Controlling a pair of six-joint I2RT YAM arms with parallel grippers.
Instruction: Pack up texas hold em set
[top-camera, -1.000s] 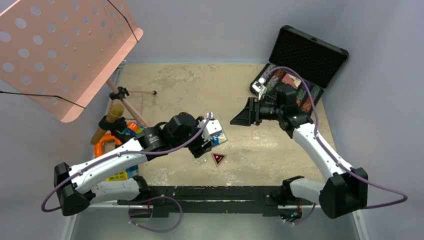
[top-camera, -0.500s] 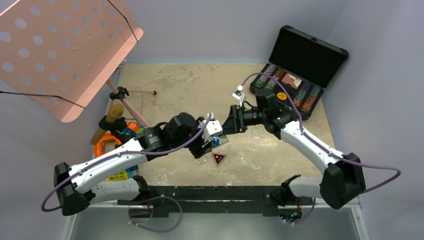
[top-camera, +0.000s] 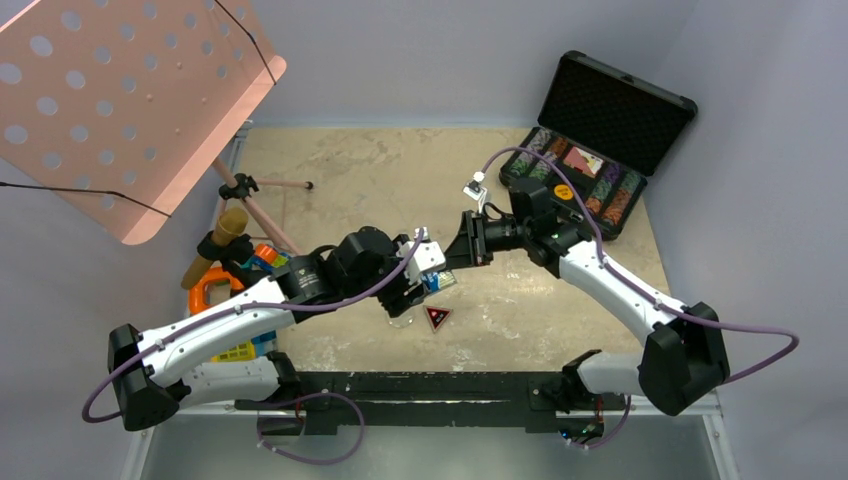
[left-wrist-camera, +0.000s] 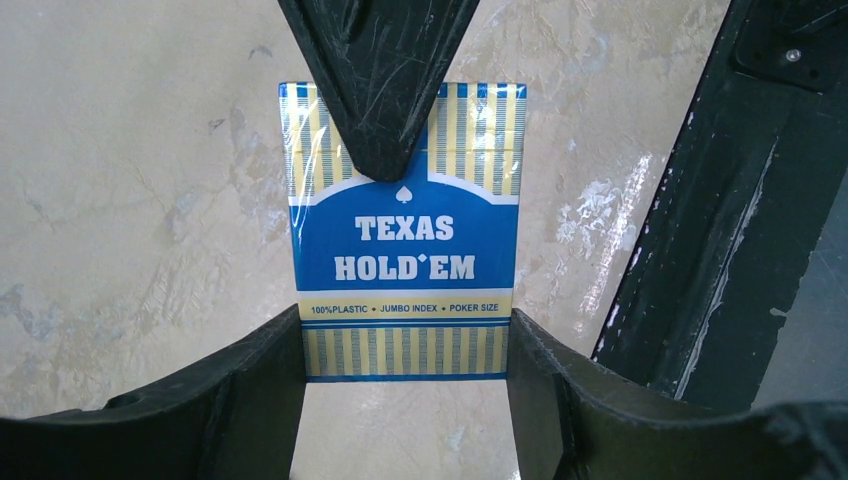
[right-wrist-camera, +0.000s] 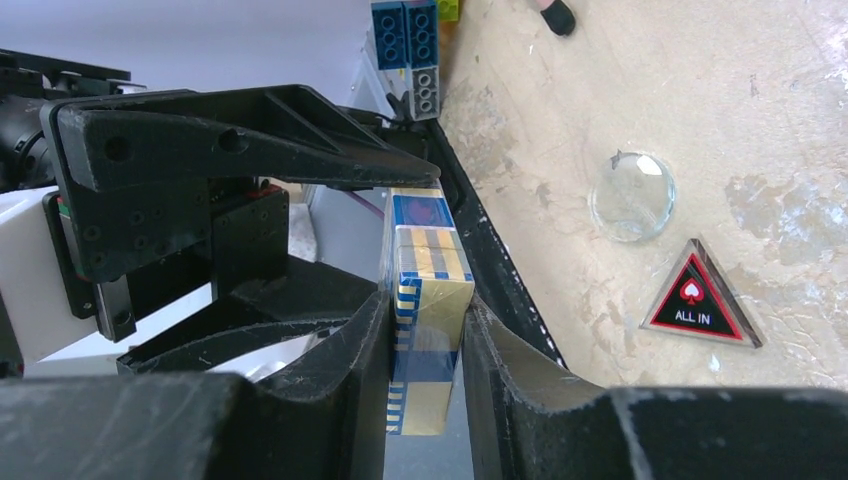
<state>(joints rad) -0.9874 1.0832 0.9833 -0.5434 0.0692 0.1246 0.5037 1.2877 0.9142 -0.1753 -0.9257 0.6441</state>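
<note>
Gripping the blue card deck (left-wrist-camera: 405, 250) from opposite ends above the middle of the desk (top-camera: 350, 170), the left tool (left-wrist-camera: 405, 345) is clamped on its long edges and the right tool (right-wrist-camera: 428, 305) pinches its faces. Below lie a triangular marker (right-wrist-camera: 700, 300) and a clear button (right-wrist-camera: 632, 195); the open case (top-camera: 618, 105) with its chips (top-camera: 612, 195) sits far right

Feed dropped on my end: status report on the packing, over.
Left tool clamped on blue card deck. Right tool gripping its far end. Case open, far right. Triangle marker, clear button loose on table.
</note>
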